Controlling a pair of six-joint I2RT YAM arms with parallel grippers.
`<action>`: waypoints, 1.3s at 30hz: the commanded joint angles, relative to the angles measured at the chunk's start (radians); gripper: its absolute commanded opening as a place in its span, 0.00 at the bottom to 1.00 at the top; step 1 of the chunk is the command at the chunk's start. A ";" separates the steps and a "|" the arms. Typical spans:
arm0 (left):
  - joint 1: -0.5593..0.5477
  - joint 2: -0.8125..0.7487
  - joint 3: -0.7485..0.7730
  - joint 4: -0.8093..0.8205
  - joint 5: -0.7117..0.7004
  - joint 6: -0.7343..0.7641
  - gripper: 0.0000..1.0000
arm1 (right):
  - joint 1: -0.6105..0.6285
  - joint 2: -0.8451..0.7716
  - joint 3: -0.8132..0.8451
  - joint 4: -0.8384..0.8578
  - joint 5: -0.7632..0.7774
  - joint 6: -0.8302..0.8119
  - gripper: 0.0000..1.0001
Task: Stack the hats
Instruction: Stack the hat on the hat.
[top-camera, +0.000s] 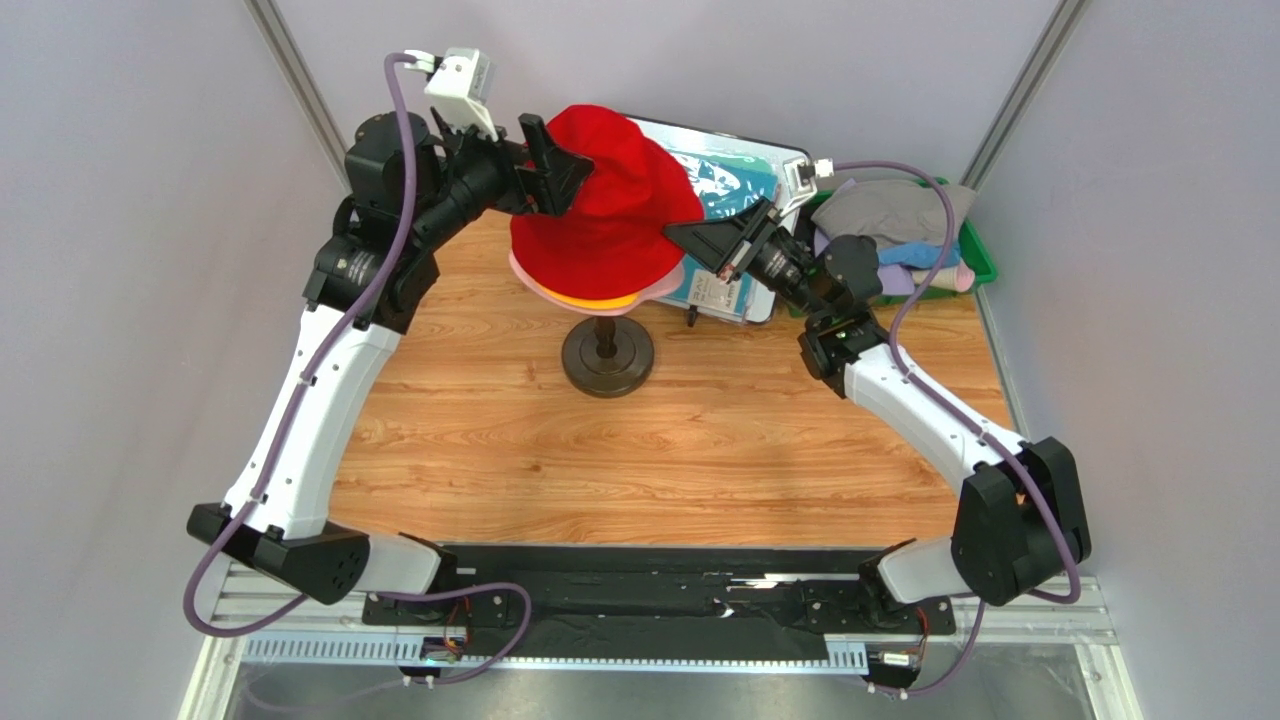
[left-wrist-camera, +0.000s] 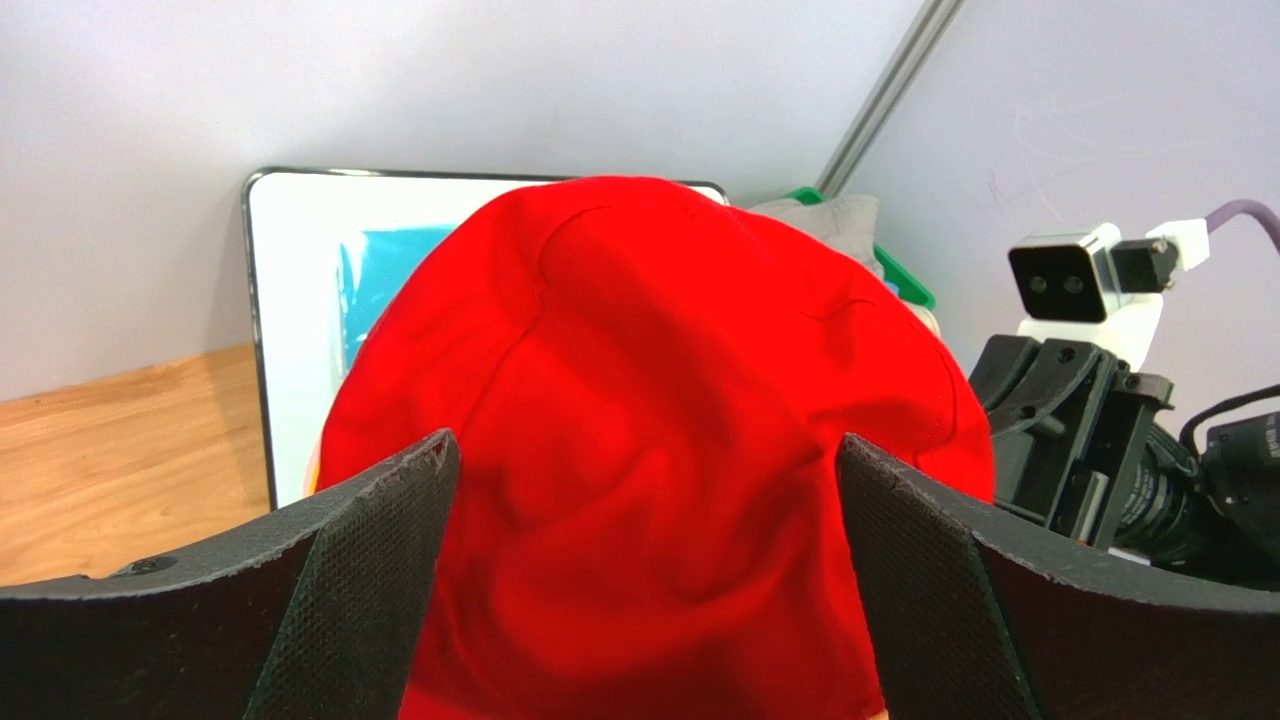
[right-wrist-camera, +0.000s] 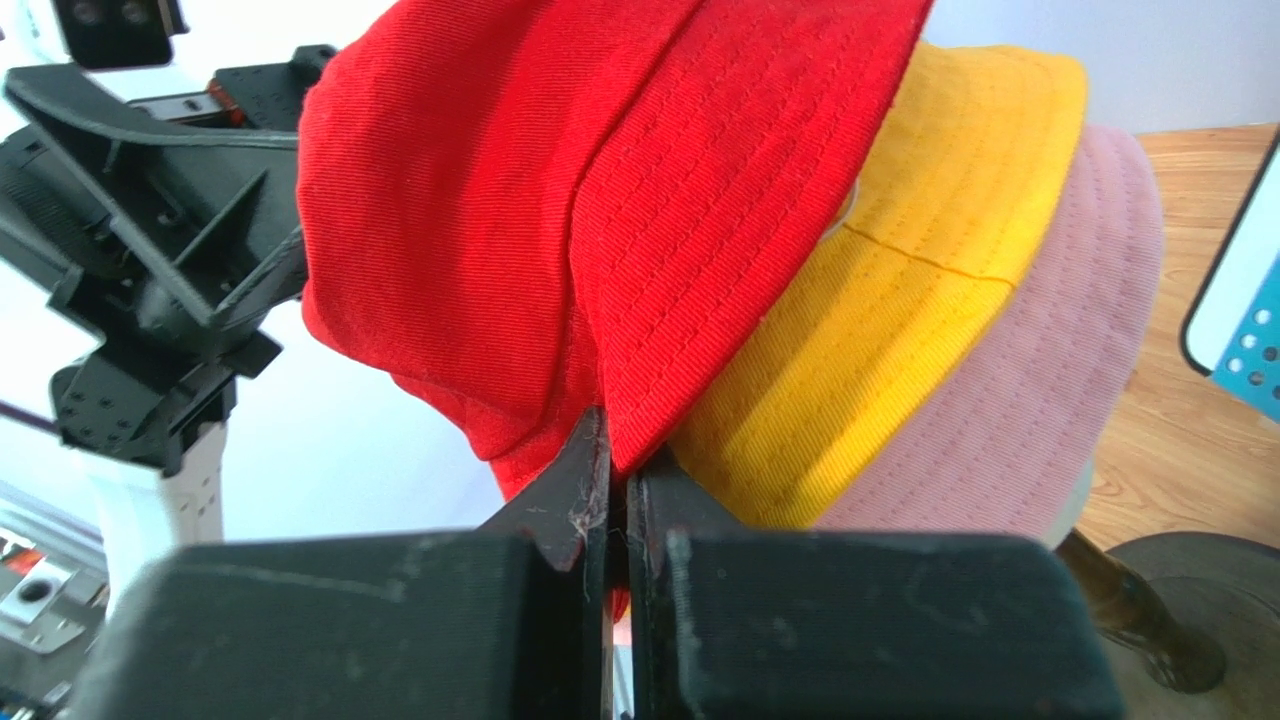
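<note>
Closest to us, our right gripper (right-wrist-camera: 616, 450) has its fingers clenched on the brim of the red hat (top-camera: 601, 188), and a sliver of red cloth shows between them. That red hat sits on top of the stack on the mannequin stand, whose dark round base (top-camera: 609, 360) rests on the wooden worktop (top-camera: 451, 435). Beneath it we see the brim of the orange-yellow hat (right-wrist-camera: 902, 255), and under that the pink hat (right-wrist-camera: 1037, 375), each brim poking out below the one above.

Our left gripper (left-wrist-camera: 639, 495) is spread wide, its fingers (left-wrist-camera: 376, 585) standing on either side of the red crown. We cannot tell whether they touch the cloth.

Behind the stack stands a white-framed teal sheet (top-camera: 736, 165); its printing is too small for us to read. To the right, a green bin (top-camera: 980, 263) holds more hats, with a beige hat (top-camera: 887, 207) uppermost and a lavender hat (top-camera: 920, 252) just beside it.
</note>
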 joint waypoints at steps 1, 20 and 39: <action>0.013 -0.052 0.027 0.018 -0.021 0.010 0.99 | -0.013 0.070 -0.074 -0.223 0.096 -0.098 0.00; 0.037 -0.216 -0.223 0.101 0.002 0.035 0.99 | -0.011 -0.028 -0.051 -0.443 0.161 -0.221 0.00; 0.060 -0.479 -0.515 0.082 -0.268 0.128 0.99 | -0.050 -0.360 0.142 -1.057 0.475 -0.665 0.77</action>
